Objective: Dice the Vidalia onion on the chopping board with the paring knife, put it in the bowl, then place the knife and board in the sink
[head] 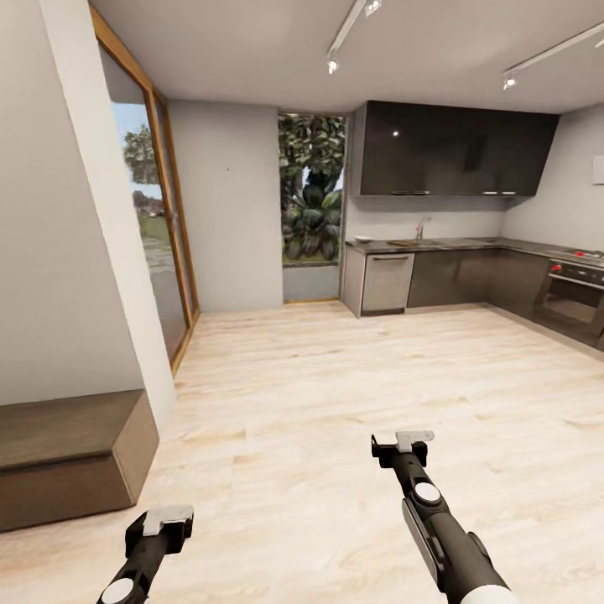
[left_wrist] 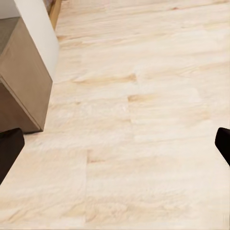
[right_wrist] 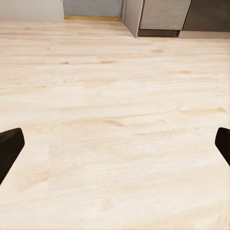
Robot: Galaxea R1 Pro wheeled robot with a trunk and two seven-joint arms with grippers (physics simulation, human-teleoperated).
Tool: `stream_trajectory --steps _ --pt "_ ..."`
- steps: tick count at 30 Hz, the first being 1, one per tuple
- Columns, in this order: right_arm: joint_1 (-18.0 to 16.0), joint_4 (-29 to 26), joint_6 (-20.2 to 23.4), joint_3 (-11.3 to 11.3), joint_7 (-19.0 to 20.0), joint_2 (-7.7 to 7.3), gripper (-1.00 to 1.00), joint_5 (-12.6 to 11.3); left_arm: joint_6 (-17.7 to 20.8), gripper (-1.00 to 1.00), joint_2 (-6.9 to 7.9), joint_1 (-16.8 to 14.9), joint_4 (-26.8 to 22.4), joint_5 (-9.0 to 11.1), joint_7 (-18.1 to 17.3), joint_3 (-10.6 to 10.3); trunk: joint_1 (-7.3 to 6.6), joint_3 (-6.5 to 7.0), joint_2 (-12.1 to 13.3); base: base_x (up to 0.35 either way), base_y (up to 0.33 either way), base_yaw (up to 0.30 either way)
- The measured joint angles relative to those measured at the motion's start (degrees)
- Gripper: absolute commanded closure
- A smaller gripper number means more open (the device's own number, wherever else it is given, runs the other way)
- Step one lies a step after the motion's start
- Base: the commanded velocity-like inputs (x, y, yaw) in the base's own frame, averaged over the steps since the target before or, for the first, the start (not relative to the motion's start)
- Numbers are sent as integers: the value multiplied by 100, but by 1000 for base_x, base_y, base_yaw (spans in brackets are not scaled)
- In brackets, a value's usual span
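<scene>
Your left pincer (head: pixel 167 521) is spread wide with nothing between its fingers, hanging over the pale wooden floor (head: pixel 335 403); in its wrist view the two dark fingertips (left_wrist: pixel 8 152) sit at opposite edges with only floorboards between them, and a low brown bench (head: pixel 67 457) stands close by. Your right pincer (head: pixel 403 442) is likewise spread apart and holds nothing, reaching further forward over bare floor. The sink (head: pixel 436 243) lies far across the room, set into the grey tabletop (head: pixel 503 246) along the back wall, its faucet (head: pixel 419 228) just visible. The onion, board and knife are too small to make out from here.
</scene>
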Motion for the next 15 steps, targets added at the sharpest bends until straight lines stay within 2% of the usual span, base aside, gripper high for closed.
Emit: stream_trajectory --steps 15 --pt "0 0 0 0 0 7 -100 1 0 -100 2 0 0 0 0 0 0 0 0 327 -105 0"
